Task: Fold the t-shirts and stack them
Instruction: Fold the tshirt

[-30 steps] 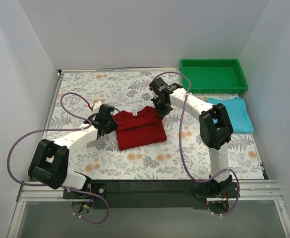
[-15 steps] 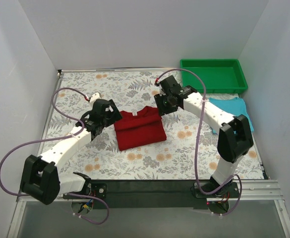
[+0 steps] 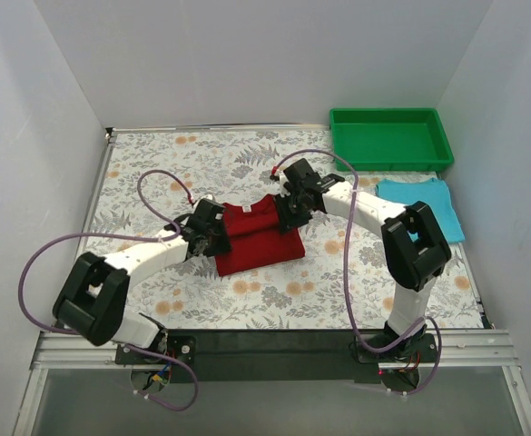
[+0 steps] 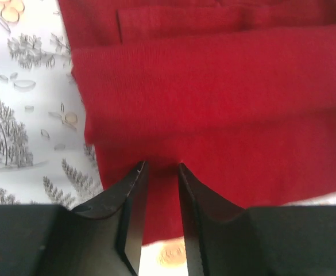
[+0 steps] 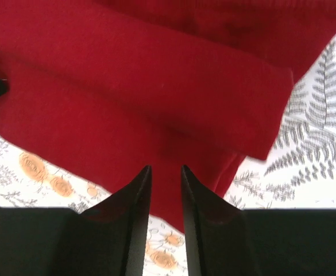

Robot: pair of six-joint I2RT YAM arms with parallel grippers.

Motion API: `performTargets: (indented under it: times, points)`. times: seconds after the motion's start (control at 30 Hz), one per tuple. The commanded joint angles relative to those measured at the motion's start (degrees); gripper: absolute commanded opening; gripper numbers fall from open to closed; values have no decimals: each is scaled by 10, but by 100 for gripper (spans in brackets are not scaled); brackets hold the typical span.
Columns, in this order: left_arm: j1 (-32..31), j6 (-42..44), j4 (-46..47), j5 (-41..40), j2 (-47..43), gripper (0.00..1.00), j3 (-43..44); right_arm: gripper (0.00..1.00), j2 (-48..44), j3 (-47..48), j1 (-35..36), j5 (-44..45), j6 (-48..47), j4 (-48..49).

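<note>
The dark red t-shirt (image 3: 258, 238) lies folded into a rough rectangle in the middle of the floral tablecloth. My left gripper (image 3: 218, 236) is over its left edge and my right gripper (image 3: 289, 213) over its upper right corner. In the left wrist view the gripper (image 4: 162, 165) stands narrowly open above red cloth (image 4: 213, 92), with nothing between its fingers. In the right wrist view the gripper (image 5: 165, 168) is also narrowly open and empty over the red folds (image 5: 127, 86). The light turquoise t-shirt (image 3: 424, 207) lies folded at the right edge.
A green plastic tray (image 3: 390, 136) stands at the back right, just behind the turquoise shirt. White walls close in the table on the left, back and right. Purple cables loop from both arms over the tablecloth (image 3: 156, 163).
Half a second ago both grippers were lifted off just outside the red shirt. Both have since moved inward over its edges. The shirt has not visibly shifted.
</note>
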Motion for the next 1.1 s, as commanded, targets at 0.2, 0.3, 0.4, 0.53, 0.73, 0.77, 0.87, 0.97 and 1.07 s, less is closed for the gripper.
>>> performTargets:
  times: [0.2, 0.3, 0.4, 0.53, 0.73, 0.77, 0.87, 0.97, 1.07]
  points:
    - [20, 66, 9, -60, 157, 27, 163, 25, 93, 125, -44, -4, -21, 29]
    - [37, 80, 15, -81, 195, 28, 212, 25, 124, 168, -68, -14, -16, 28]
    - [60, 83, 13, -73, 240, 32, 258, 26, 158, 212, -88, -39, 0, 29]
    - [74, 84, 11, -57, 277, 43, 315, 25, 167, 240, -98, -65, 23, 31]
    - [76, 75, 31, -29, 225, 61, 298, 32, 109, 170, -99, -144, 66, 109]
    - [75, 71, 41, -27, 211, 62, 271, 34, 101, 157, -98, -168, 74, 142]
    - [77, 49, 64, -22, 162, 62, 227, 35, 90, 117, -99, -214, 99, 205]
    - [88, 30, 102, -16, 136, 56, 166, 35, 103, 104, -100, -232, 112, 229]
    - [115, 12, 134, 10, 154, 49, 139, 34, 131, 76, -113, -253, 137, 285]
